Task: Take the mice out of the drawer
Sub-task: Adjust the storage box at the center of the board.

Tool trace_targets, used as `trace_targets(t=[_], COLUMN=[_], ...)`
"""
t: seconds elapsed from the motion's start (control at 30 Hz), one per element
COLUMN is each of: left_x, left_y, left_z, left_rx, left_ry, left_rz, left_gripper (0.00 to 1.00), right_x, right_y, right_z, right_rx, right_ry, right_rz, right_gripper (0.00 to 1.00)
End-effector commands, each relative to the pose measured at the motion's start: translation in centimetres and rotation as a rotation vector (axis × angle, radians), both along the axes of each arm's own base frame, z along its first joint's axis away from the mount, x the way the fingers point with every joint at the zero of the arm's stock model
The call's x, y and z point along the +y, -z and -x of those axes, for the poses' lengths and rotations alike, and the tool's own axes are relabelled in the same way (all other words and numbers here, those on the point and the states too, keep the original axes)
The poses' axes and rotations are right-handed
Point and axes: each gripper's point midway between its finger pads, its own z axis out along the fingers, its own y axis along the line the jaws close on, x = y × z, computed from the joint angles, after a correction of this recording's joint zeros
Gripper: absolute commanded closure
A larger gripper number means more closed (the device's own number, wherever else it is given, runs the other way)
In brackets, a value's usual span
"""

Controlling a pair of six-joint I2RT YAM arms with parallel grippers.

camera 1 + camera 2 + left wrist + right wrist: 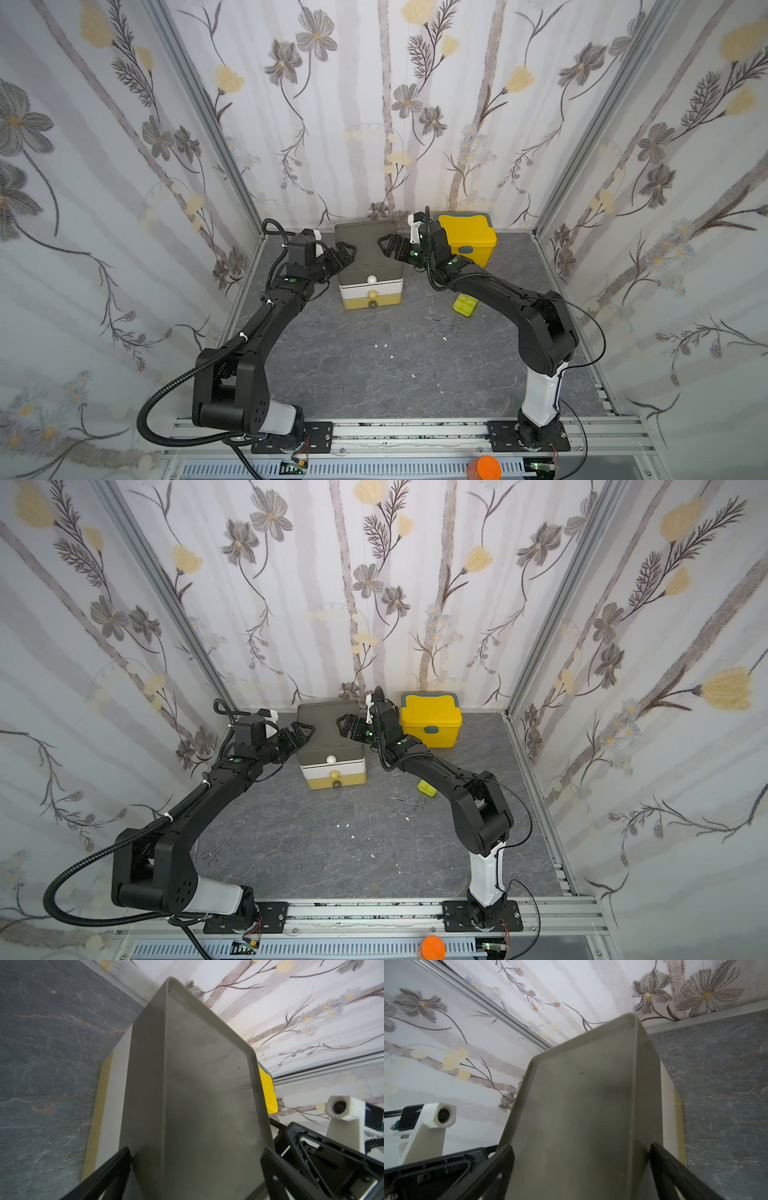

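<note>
Drawer unit [368, 249] lengthwise front-to-back, knobs [372, 279] frontward

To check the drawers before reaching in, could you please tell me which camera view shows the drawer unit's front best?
Both top views show it best: the drawer unit faces them, with its white knob, yellow knob and dark knob visible. The wrist views show only its grey top and one side.

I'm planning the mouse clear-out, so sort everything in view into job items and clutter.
Job:
- drawer unit, drawers look shut, no mice in view
- left gripper and right gripper, both open beside its top

Lying about:
- yellow box
- lime-green pill box
- scissors
- forceps
</note>
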Motion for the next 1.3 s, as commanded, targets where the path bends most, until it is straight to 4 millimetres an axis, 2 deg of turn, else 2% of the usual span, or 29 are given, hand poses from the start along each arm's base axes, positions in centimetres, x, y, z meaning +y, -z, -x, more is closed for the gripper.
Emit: trace_targets(t=[0.0, 0.13, 0.27, 0.3, 0.5, 0.57, 0.73, 0.87, 1.0, 1.03, 1.07, 1.1, 1.17, 1.27], left_x=[-2.1, -3.3, -4.3, -4.4, -5.7, -5.6, -3.0, -0.7, 2.5, 3.2, 3.7, 4.4, 5.5, 6.2], left_y=[-1.5, -1.7, -1.1, -2.2, -3.8, -3.8, -3.7, -5.3, -6.5, -6.9, -7.4, -7.9, -7.8, -7.8], left_z=[1.9, 3.9, 5.4, 6.0, 7.8, 8.2, 7.9, 6.7, 4.0, 3.1, 2.4, 1.6, -0.3, -3.0], left_rx=[-0.025, -0.031, -0.009, -0.037, -0.062, -0.067, -0.061, -0.114, -0.129, -0.137, -0.154, -0.178, -0.181, -0.201], left_ry=[0.076, 0.094, 0.106, 0.109, 0.124, 0.118, 0.013, -0.072, -0.156, -0.169, -0.173, -0.181, -0.199, -0.166], left_rz=[0.075, 0.090, 0.082, 0.086, 0.095, 0.075, -0.070, -0.192, -0.255, -0.249, -0.244, -0.239, -0.267, -0.278], left_gripper=[0.02, 0.02, 0.02, 0.02, 0.02, 0.02, 0.01, 0.00, 0.00, 0.00, 0.00, 0.00, 0.00, 0.00], right_x=[1.5, 2.0, 2.0, 2.0, 1.1, 0.4, -2.9, -5.9, -8.2, -8.2, -8.5, -8.7, -8.9, -8.7], right_y=[-0.4, -0.4, -0.4, -0.4, -1.6, -1.6, -3.1, -4.0, -3.5, -2.8, -3.7, -3.5, -3.3, -3.3], right_z=[1.4, 2.1, 2.8, 3.0, 3.3, 2.8, 2.0, 2.4, 3.9, 4.3, 5.2, 5.6, 6.0, 6.0], right_rx=[0.007, -0.002, -0.013, -0.015, -0.050, -0.043, -0.061, -0.056, -0.026, -0.011, -0.024, -0.015, -0.011, -0.010], right_ry=[-0.101, -0.148, -0.188, -0.197, -0.190, -0.171, -0.088, -0.033, 0.020, 0.020, 0.017, 0.023, 0.033, 0.031], right_rz=[-0.010, 0.013, 0.046, 0.055, 0.077, 0.085, 0.097, 0.083, 0.063, 0.049, 0.020, -0.002, -0.031, -0.057], right_gripper=[0.01, 0.01, 0.01, 0.00, 0.01, 0.01, 0.01, 0.01, 0.01, 0.01, 0.01, 0.00, 0.01, 0.00])
